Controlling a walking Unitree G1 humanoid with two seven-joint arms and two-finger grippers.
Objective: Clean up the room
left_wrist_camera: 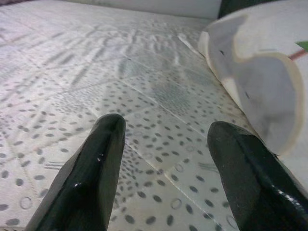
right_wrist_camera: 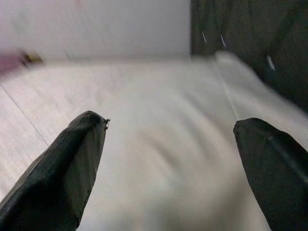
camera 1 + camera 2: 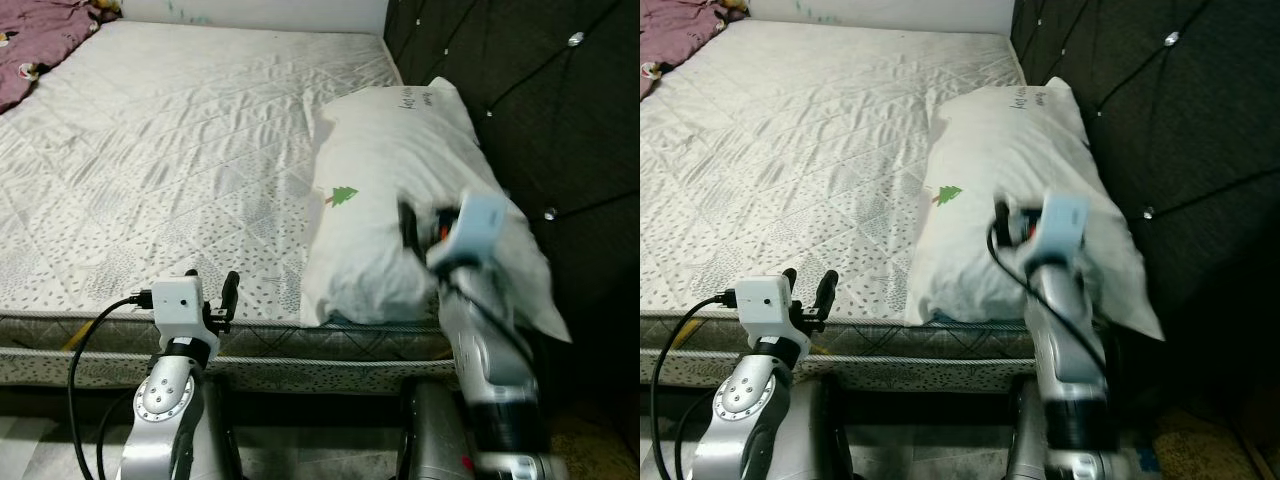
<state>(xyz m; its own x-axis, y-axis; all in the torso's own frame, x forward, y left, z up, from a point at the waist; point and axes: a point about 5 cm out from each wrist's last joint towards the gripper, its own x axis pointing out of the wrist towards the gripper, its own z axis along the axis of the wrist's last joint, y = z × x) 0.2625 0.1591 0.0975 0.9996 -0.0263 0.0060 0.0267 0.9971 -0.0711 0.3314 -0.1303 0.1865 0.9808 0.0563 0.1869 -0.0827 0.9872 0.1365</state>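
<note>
A white pillow (image 3: 400,170) with a small green tree print (image 3: 343,196) lies along the right side of the bare mattress (image 3: 170,140), against the dark headboard. My right gripper (image 3: 420,228) hangs blurred over the pillow's near end; in the right wrist view its fingers (image 2: 72,159) stand wide apart and open, with the pillow's white surface (image 2: 168,159) beyond them. Low at the mattress's front edge, left of the pillow, my left gripper (image 3: 212,290) is open and holds nothing. The left wrist view has the pillow's corner (image 1: 260,82) just past its fingertips (image 1: 108,130).
A purple blanket (image 3: 35,40) is bunched at the mattress's far left corner. The black tufted headboard (image 3: 540,90) runs along the right. The bed's front edge (image 3: 100,345) is directly before me, with dark floor beneath.
</note>
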